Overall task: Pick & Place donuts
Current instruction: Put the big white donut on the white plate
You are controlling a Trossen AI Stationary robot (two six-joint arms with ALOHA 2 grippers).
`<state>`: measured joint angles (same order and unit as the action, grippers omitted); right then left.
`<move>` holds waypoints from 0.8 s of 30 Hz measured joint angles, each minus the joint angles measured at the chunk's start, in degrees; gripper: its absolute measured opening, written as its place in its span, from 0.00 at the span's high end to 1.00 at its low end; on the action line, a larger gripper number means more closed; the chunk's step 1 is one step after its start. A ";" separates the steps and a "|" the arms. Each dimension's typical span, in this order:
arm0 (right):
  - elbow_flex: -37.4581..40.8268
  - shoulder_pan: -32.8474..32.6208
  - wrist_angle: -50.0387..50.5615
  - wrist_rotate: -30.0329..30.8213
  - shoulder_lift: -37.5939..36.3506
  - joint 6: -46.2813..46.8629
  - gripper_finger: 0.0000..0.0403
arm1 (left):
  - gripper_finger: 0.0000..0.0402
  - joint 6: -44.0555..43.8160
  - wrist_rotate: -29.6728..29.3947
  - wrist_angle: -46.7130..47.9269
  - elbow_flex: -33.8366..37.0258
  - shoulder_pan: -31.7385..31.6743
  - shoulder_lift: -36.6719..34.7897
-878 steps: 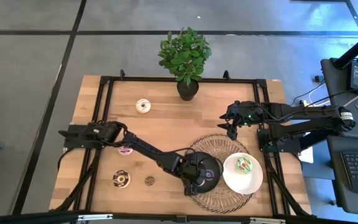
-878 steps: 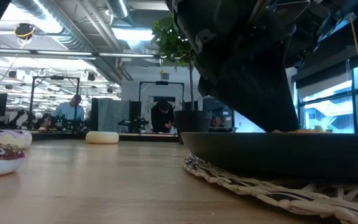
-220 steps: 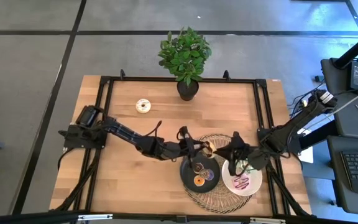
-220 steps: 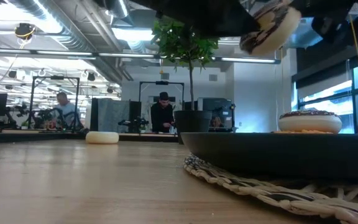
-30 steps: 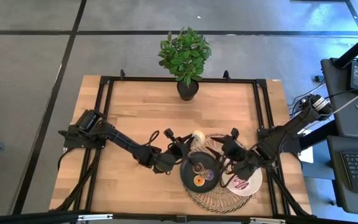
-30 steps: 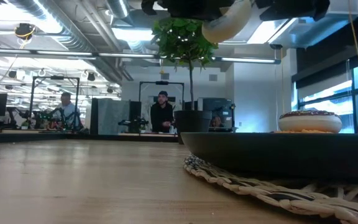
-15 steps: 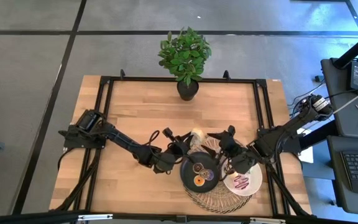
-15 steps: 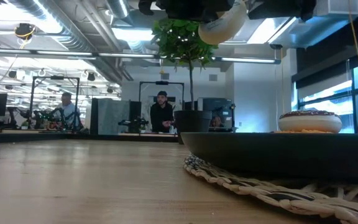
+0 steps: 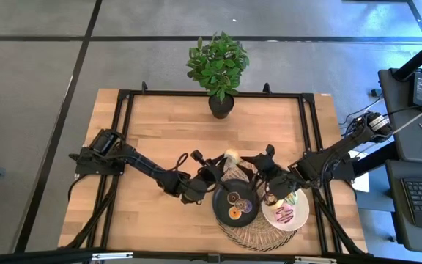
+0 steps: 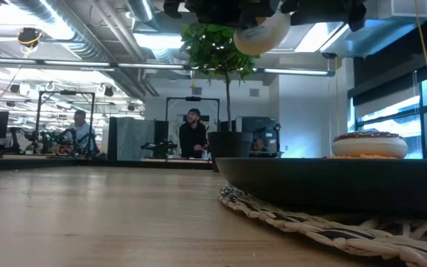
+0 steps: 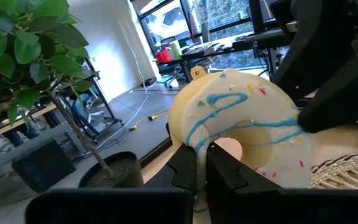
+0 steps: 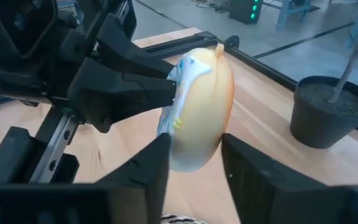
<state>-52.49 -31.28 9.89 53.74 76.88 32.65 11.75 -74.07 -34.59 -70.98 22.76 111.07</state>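
White donut (image 11: 241, 121): smooth cream ring, blue icing squiggles, clamped by left hand (image 11: 194, 163) above wood-plank table (image 9: 160, 220). Right hand (image 12: 194, 163) fingers stood apart, flanking its rim.

white donut (image 12: 197, 112) pinched by the left gripper (image 12: 169, 90), between the right gripper's (image 12: 194, 155) open jaws.

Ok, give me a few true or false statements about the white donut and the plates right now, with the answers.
1. The left pincer grips the white donut. True.
2. The white donut lies on the table. False: it is held up in the air.
3. The right pincer's fingers stand either side of the donut. True.
4. The black plate holds nothing. False: small donuts lie on it.
5. The plant stands on the white plate. False: it stands on the table's far edge.
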 joint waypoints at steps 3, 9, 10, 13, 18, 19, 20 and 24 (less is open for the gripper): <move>0.00 0.42 0.02 -0.09 0.00 -0.78 0.70 | 0.97 -0.03 0.23 0.02 -0.02 -0.04 0.00; 0.00 0.43 -0.02 -1.50 0.00 -1.45 0.80 | 0.97 0.03 0.58 0.02 -0.02 -0.02 0.00; 0.00 0.43 -0.05 -1.87 0.00 -1.43 0.81 | 0.97 0.19 0.71 0.04 0.00 -0.01 0.00; 0.00 0.41 -0.49 -2.93 0.00 -1.47 0.81 | 0.97 0.36 2.85 0.04 0.00 -0.01 0.00; 0.00 0.37 -0.79 -3.04 0.00 -1.76 0.78 | 0.97 -0.44 3.53 0.04 0.00 -0.02 0.00; 0.00 0.40 -0.80 -3.03 0.00 -1.78 0.76 | 0.97 -0.38 2.84 0.04 0.00 -0.02 0.00; 0.00 0.43 -0.81 -3.00 0.00 -1.76 0.74 | 0.97 0.02 2.37 0.04 0.00 0.00 0.00; 0.00 0.43 -0.87 -2.94 0.00 -1.76 0.66 | 0.97 0.13 2.30 0.04 0.00 0.14 0.00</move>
<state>-52.49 -30.85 9.02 50.80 76.88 30.89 11.87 -71.77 -34.54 -70.98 22.90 111.07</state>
